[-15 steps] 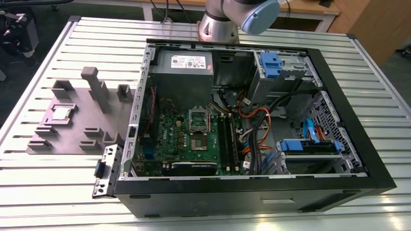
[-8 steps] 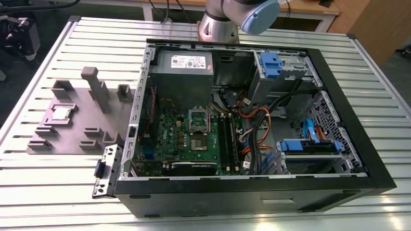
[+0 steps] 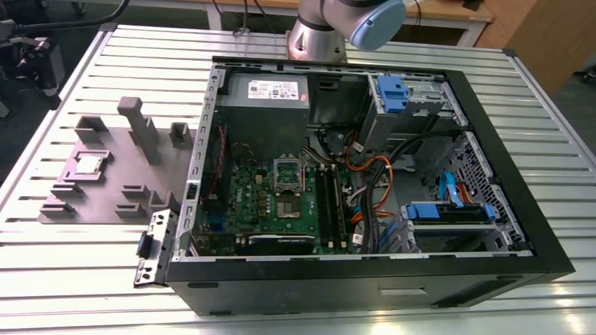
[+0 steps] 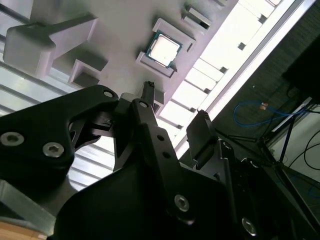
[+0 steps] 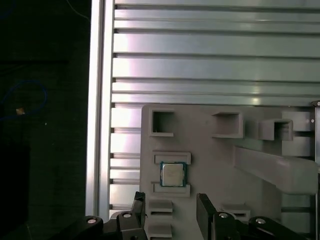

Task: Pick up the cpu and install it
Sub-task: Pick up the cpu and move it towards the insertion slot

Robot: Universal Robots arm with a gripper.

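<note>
- We see the cpu [image 3: 88,164] lying flat, shiny side up, in a shallow seat of a grey holder plate [image 3: 125,183]. In both wrist views it sits between two short raised bars of that plate [image 4: 165,50] [image 5: 173,174].
- The holder plate rests on the slatted metal desk [image 3: 93,279], just beside the open computer case [image 3: 373,283], on the exterior view's left of it. Several upright blocks and empty pockets stand on the plate around the chip.
- The pincer [image 4: 174,100] [image 5: 170,197] hangs over the holder plate with its two black fingers [image 5: 201,200] about half open, and we see nothing held between them.
- In the first wrist view the cpu lies in line with the gap between the fingertips. It is close to them but clear of both, so the pincer touches neither the chip nor the plate.
- Inside the case, the green motherboard [image 3: 279,202] lies flat, and a rectangular silver socket frame [image 3: 287,174] stands near its middle.
- A grey box with a white label [image 3: 265,105] sits beyond the board, and dark and orange cables [image 3: 368,171] run across the case on the exterior view's right of the board.
- The base of the arm [image 3: 322,35] rises from the desk behind the case.
</note>
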